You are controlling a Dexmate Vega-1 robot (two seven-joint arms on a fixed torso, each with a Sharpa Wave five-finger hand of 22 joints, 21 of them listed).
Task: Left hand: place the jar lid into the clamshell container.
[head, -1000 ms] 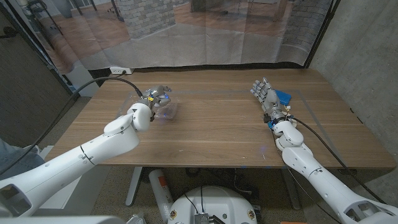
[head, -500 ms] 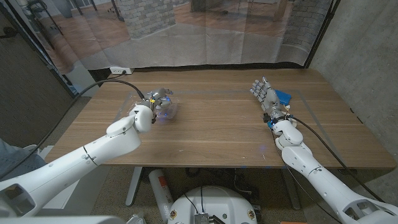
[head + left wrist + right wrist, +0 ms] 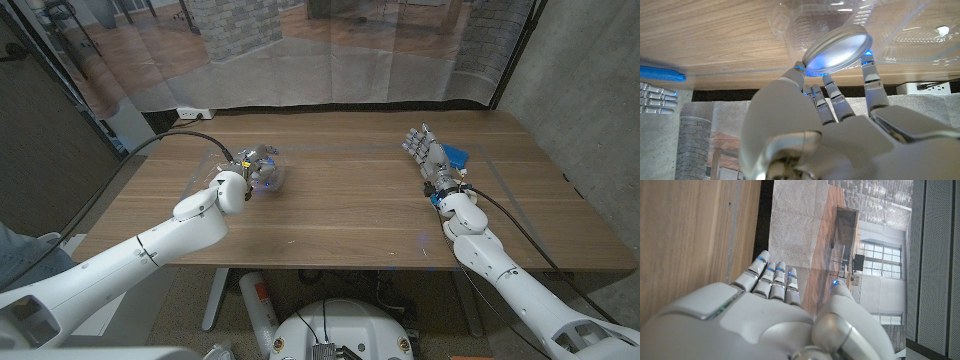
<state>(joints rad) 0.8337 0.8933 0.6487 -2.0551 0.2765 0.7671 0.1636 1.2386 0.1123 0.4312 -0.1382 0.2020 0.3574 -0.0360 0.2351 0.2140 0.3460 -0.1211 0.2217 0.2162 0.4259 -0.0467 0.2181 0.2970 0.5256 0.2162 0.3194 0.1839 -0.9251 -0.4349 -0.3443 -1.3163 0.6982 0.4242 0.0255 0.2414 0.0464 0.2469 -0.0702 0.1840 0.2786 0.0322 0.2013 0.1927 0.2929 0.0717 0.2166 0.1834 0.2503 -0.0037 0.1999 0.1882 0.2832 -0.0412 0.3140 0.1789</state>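
Jar lid point(image 3: 837, 49) pinched at its rim by fingertips of left hand point(image 3: 840, 120), held over open clamshell container point(image 3: 900, 30) at table's point(image 3: 340, 200) far left. Carried slightly farther over the container than a second ago; release probably next, not yet done. Right hand point(image 3: 428, 155) empty, fingers extended, beside blue object point(image 3: 456, 155).
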